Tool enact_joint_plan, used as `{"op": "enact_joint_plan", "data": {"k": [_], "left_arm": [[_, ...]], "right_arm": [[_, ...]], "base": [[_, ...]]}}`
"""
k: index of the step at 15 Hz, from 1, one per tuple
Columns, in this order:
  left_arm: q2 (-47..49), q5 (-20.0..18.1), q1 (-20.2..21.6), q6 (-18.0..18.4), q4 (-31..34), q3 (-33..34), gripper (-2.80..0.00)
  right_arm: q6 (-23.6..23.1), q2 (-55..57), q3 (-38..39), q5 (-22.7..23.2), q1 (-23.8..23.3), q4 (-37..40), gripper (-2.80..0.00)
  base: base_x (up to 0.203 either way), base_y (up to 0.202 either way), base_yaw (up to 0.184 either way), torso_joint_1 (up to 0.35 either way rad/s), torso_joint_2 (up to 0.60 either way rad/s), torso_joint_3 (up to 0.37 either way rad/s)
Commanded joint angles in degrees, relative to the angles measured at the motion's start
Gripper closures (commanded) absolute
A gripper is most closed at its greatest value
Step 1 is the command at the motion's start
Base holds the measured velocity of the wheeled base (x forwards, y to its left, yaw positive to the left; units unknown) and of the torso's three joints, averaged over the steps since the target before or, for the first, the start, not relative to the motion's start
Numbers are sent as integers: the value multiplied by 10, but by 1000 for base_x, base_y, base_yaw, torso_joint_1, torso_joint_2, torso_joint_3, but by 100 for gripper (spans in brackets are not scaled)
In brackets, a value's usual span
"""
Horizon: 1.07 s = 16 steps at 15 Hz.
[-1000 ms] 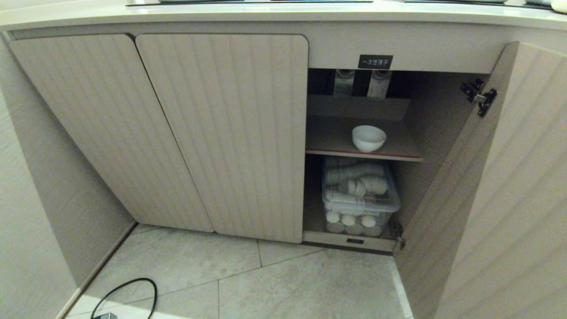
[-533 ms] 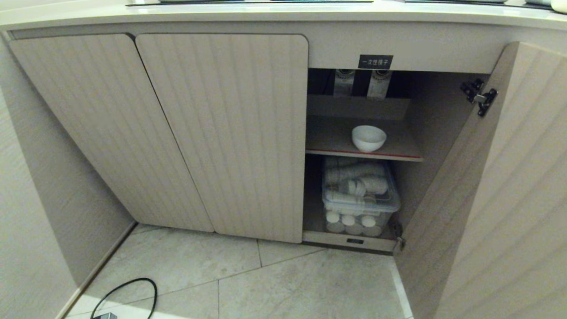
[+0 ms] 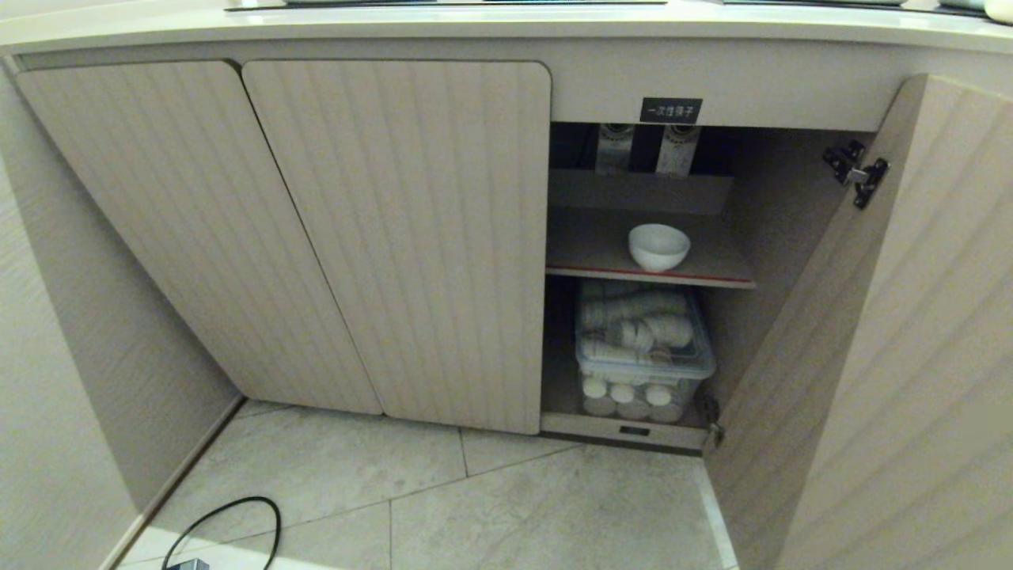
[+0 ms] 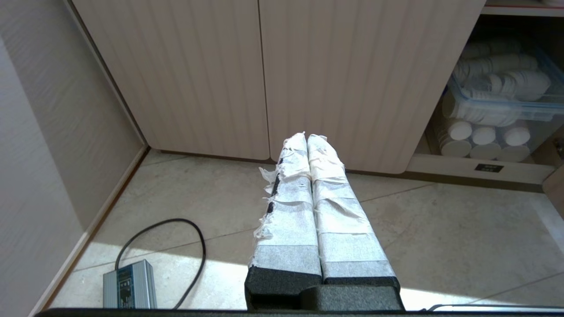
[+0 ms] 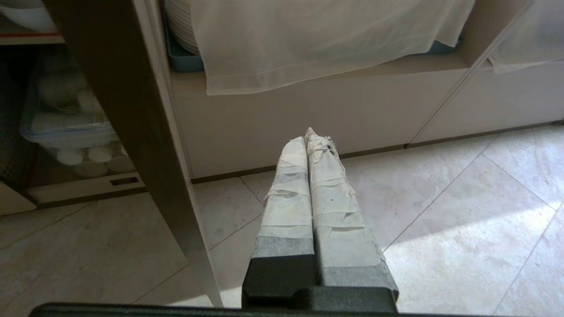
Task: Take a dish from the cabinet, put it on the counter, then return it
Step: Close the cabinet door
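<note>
The dish (image 3: 658, 246), a small white bowl, stands upright on the red-edged shelf (image 3: 601, 253) inside the cabinet (image 3: 396, 237), whose right door (image 3: 910, 356) hangs open. The counter (image 3: 506, 24) runs along the top. Neither gripper shows in the head view. My left gripper (image 4: 307, 136) is shut and empty, low over the floor before the closed doors. My right gripper (image 5: 306, 134) is also shut and empty, low over the floor on the far side of the open door's edge (image 5: 132, 132) from the cabinet opening. A sliver of the dish (image 5: 24, 15) shows past that edge.
Under the shelf sits a clear bin of stacked white cups (image 3: 645, 348). A black label (image 3: 670, 110) hangs above the opening. A black cable (image 3: 237, 522) and a grey power box (image 4: 130, 284) lie on the tiled floor. A cloth-covered rack (image 5: 330, 39) stands beyond the right gripper.
The open door's top edge has stayed in place in the head view. The dish, the shelf and the bin stay as they were.
</note>
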State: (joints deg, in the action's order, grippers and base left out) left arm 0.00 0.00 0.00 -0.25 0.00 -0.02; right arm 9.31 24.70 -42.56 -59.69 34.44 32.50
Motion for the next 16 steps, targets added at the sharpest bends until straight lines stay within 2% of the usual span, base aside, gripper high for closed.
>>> {"op": "enact_joint_plan", "data": {"k": [1, 5, 16], "left_arm": [[0, 0, 0, 0, 0, -1, 0], [0, 0, 0, 0, 0, 0, 0], [0, 0, 0, 0, 0, 0, 0]], "right_arm": [[1, 2, 0, -3, 11, -4, 0], [0, 4, 8, -3, 31, -26, 0], [-2, 49, 9, -3, 47, -95, 0]], "base": [[0, 0, 0, 0, 0, 0], [0, 0, 0, 0, 0, 0], [0, 0, 0, 0, 0, 0]]}}
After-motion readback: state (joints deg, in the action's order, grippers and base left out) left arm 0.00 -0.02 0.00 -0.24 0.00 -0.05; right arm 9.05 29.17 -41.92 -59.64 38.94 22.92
